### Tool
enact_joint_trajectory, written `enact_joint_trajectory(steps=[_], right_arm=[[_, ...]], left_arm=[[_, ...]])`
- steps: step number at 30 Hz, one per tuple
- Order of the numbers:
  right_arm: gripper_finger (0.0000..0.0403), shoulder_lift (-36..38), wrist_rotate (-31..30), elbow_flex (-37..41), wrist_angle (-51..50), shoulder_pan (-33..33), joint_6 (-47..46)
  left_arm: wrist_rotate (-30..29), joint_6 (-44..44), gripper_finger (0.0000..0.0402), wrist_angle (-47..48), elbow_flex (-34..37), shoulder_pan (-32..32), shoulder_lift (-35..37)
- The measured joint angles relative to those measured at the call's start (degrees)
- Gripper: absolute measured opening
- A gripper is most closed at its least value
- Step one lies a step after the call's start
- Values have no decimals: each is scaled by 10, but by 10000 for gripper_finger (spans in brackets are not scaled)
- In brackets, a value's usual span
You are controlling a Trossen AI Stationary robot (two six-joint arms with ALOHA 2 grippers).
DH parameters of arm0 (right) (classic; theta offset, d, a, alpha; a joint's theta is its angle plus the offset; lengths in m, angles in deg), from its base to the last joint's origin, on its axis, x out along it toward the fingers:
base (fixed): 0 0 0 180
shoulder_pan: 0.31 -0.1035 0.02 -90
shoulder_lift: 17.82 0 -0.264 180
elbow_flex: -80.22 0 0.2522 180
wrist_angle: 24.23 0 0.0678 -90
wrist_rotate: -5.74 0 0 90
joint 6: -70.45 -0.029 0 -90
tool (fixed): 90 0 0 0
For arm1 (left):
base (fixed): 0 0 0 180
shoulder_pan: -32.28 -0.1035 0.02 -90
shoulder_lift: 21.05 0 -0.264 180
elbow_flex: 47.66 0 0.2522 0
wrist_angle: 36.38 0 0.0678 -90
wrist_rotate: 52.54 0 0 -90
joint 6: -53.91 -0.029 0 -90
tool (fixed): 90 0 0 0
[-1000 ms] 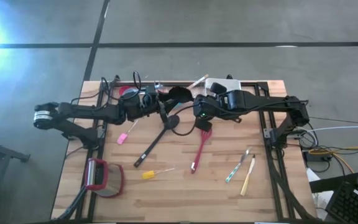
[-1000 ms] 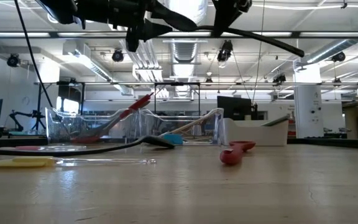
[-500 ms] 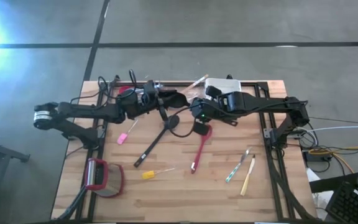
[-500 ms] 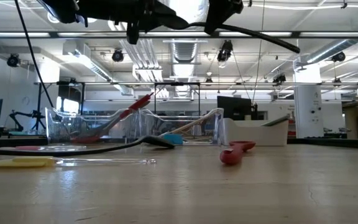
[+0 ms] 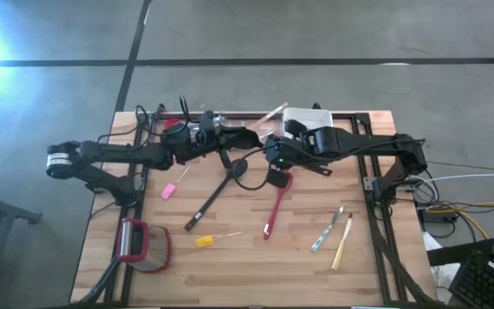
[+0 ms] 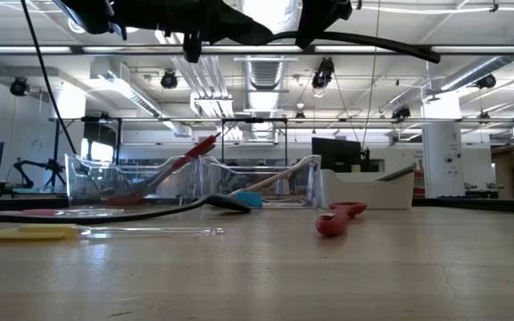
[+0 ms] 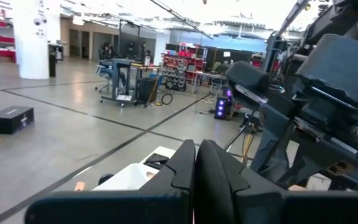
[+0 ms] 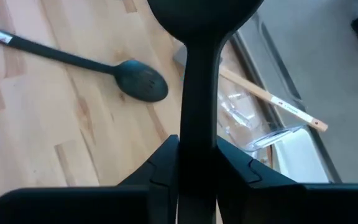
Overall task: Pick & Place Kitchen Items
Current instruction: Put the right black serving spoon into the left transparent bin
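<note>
Black and long-handled, a spoon point(image 8: 197, 74) is clamped by its handle between the fingers of the right hand point(image 8: 196, 163), held high above the wooden bench point(image 5: 256, 266) with its bowl point(image 5: 245, 137) over the near edge of the clear tub point(image 6: 194, 183). The left hand point(image 7: 196, 163) hangs just beside that bowl, also over the clear tub, its two fingers closed on the bowl's edge.

A second black spoon point(image 5: 215, 193) lies on the bench in front of the clear tub, its bowl toward the tub and its handle angling away to a black end. Just to its right rests the red spatula point(image 5: 276, 204), head nearest the tub. A small pink piece point(image 5: 170, 189) sits left of the black spoon's handle, and a yellow piece on a thin stick point(image 5: 213, 239) lies farther out from the tub. Well to the right of the red spatula lie a metal utensil point(image 5: 328, 230) and a pale wooden one point(image 5: 343, 242), side by side. The red-framed round object point(image 5: 140, 245) sits at the bench's front left, far from the tub.

Inside the clear tub, a red-handled utensil point(image 6: 181, 160) and a wooden stick point(image 8: 272, 98) lean on the walls. The white tub point(image 6: 368, 189) stands just beside it.
</note>
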Motion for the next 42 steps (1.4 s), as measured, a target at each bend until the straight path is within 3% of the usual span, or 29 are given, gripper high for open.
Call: enact_joint_trajectory(steps=[7,12,24,33,42], right_arm=[[164,0,28,0,-115,0,-45],[196,0,26,0,-192,-4,-100],[179,1,11,10,-222,-31,-153],[162,1,-59,62,-222,-62,-181],[136,1,-59,94,-222,-70,-186]], left_arm=[[-1,-4,22,5,0,-8,0],[-1,-3,22,4,0,-15,0],[3,3,22,10,0,-18,13],[2,39,22,66,0,-33,51],[-1,32,22,96,0,-37,65]])
